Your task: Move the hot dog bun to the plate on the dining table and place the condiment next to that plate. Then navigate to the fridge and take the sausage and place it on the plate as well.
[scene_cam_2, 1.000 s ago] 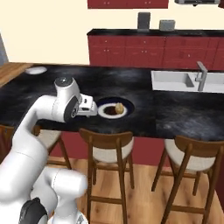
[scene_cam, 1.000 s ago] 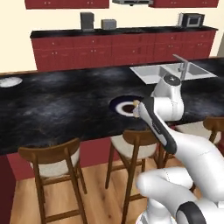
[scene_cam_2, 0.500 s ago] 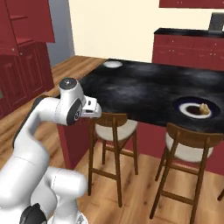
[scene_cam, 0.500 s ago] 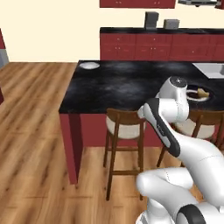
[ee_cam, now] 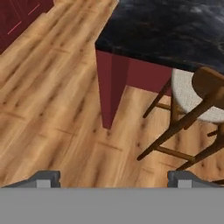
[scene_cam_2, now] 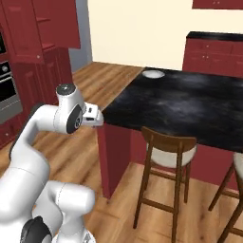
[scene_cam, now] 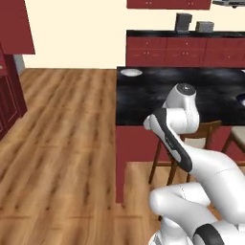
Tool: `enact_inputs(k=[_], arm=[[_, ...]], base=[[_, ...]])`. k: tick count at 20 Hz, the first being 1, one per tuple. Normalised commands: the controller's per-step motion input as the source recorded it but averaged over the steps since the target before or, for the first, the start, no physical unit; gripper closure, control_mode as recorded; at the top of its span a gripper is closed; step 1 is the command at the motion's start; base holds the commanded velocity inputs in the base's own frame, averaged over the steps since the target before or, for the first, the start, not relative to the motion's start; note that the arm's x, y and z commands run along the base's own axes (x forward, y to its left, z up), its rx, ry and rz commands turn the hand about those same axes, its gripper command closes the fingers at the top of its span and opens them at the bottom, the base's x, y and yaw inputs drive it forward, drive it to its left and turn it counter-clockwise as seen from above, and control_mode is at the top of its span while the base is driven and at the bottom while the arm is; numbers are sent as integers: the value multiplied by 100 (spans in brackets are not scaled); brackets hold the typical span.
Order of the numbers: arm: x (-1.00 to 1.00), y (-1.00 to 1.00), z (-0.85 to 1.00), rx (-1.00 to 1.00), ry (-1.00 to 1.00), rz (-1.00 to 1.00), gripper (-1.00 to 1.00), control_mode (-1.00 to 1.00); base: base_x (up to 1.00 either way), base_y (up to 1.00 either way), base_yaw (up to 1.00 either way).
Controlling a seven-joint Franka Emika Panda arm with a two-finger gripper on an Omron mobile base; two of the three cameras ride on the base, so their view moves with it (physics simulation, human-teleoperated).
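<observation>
Two fingertips spread wide, gripper (ee_cam: 113, 179) empty, above wood floor (ee_cam: 57, 109) just off the dining table (ee_cam: 175, 30) corner.

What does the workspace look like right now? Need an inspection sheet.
Surface: dining table, black marbled top, dark red base; its near corner shows in the hand view.
Job's things: nothing seen for certain; a dark sliver sits at the right edge of the left base view, too cut off to identify.
Clutter: pale plate at the table's far end.
Grippers: gripper open, nothing between the fingertips, pointed down at the wood floor.
Cables: nothing seen.
Surroundings: stools tucked along the table's near side; red wall cabinets with two small grey appliances on top; an oven at left in the right base view.
</observation>
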Motion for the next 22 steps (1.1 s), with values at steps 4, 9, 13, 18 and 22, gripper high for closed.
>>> enact_inputs(k=[4, 9, 13, 18, 22], arm=[[0, 0, 0, 0, 0, 0, -100, 100], [0, 0, 0, 0, 0, 0, -100, 100], [0, 0, 0, 0, 0, 0, -100, 100], [0, 0, 0, 0, 0, 0, -100, 100], [0, 0, 0, 0, 0, 0, -100, 100]], base=[[56, 100, -32], [74, 100, -34], [80, 100, -31], [94, 100, -25], [100, 100, -19]])
